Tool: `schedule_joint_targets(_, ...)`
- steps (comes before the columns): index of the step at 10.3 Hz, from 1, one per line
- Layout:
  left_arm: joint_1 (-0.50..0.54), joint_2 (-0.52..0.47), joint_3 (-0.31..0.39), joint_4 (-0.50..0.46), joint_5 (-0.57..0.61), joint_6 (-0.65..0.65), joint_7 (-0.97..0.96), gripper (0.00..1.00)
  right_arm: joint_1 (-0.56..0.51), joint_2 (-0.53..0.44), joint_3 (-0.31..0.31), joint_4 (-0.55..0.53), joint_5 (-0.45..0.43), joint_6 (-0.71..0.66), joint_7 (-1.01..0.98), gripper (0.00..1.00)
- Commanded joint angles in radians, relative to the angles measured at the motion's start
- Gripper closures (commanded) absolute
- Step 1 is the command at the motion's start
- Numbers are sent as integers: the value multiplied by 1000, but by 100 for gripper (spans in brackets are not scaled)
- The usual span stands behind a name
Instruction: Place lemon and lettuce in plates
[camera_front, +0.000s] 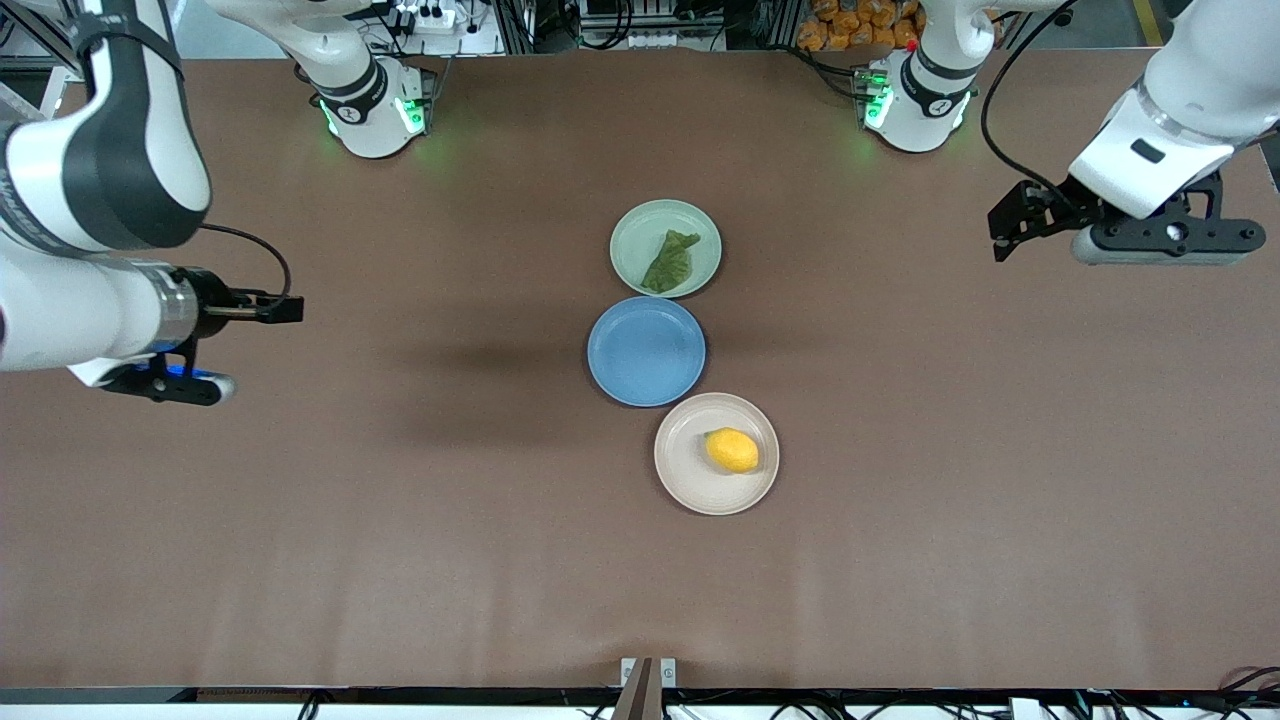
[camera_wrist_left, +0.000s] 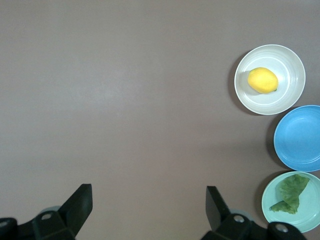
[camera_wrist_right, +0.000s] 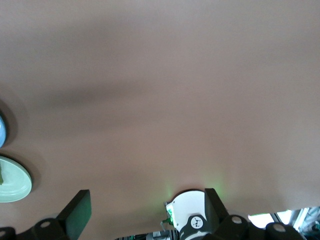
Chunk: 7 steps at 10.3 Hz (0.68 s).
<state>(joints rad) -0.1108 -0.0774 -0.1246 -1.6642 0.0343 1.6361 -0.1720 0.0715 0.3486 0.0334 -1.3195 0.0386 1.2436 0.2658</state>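
The lemon (camera_front: 732, 450) lies on the beige-cream plate (camera_front: 680, 480), the plate nearest the front camera. The lettuce (camera_front: 670, 262) lies on the pale green plate (camera_front: 640, 235), the one farthest from it. The left wrist view also shows the lemon (camera_wrist_left: 262, 80) on its plate (camera_wrist_left: 290, 97) and the lettuce (camera_wrist_left: 290, 194) on its plate (camera_wrist_left: 310, 215). My left gripper (camera_front: 1003, 235) is open and empty, up over bare table at the left arm's end (camera_wrist_left: 149, 200). My right gripper (camera_front: 290, 309) is open and empty, up over bare table at the right arm's end (camera_wrist_right: 147, 202).
A blue plate (camera_front: 645, 350) lies empty between the two other plates, touching or nearly touching both; it also shows in the left wrist view (camera_wrist_left: 300, 137). The right wrist view shows the green plate's edge (camera_wrist_right: 12, 186) and the right arm's base (camera_wrist_right: 192, 212).
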Motion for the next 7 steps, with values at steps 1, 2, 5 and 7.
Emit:
schedule_joint_targets(1,6,-27,2,1,-28,-32,31,0,-19,-32,19,49,-14,-4,-17,0)
schedule_joint_targets(2,6,-27,2,1,-28,-32,31,0,-19,-46,19,49,-14,-4,-17,0)
schedule_joint_targets(5,8,-15,11,38,-57,-33,31,0,-19,-114,17,46,-14,-19,-66,0)
schedule_joint_targets(7,8,-10,43,57,-99,-44,29,0,-18,-152,19,42,-31,-91,-91,0)
